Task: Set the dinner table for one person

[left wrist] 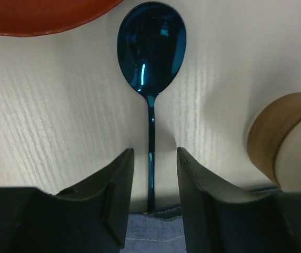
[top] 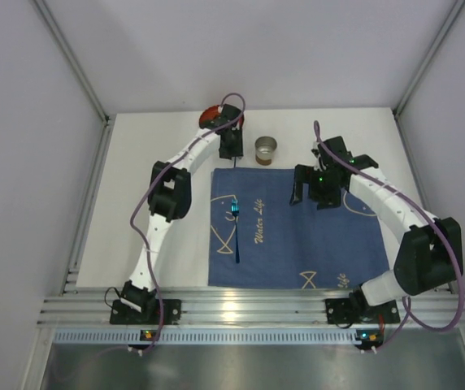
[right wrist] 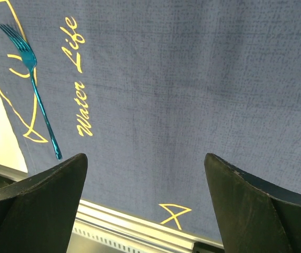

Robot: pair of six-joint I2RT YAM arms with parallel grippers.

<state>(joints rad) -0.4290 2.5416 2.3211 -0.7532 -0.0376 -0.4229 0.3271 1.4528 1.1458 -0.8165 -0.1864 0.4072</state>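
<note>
the white worktop (top: 110, 203) lies under everything. near you, one blue placemat (top: 314, 236) marks the eating spot. one fork (top: 235, 227) lies on its left side, where forks go. your right gripper (right wrist: 145, 158) hangs wide open over the mat, holding nothing. at the mat's far edge, your left gripper (left wrist: 153, 153) stands part open around the one spoon (left wrist: 151, 47), not squeezing, likely ready to grab. one cup (left wrist: 284, 142) sits to the right and one red plate (left wrist: 40, 16) far left.

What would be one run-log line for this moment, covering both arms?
left gripper: open, straddling spoon handle on dinner table | right gripper: open, above placemat | fork: on placemat | red plate, cup: off placemat
</note>
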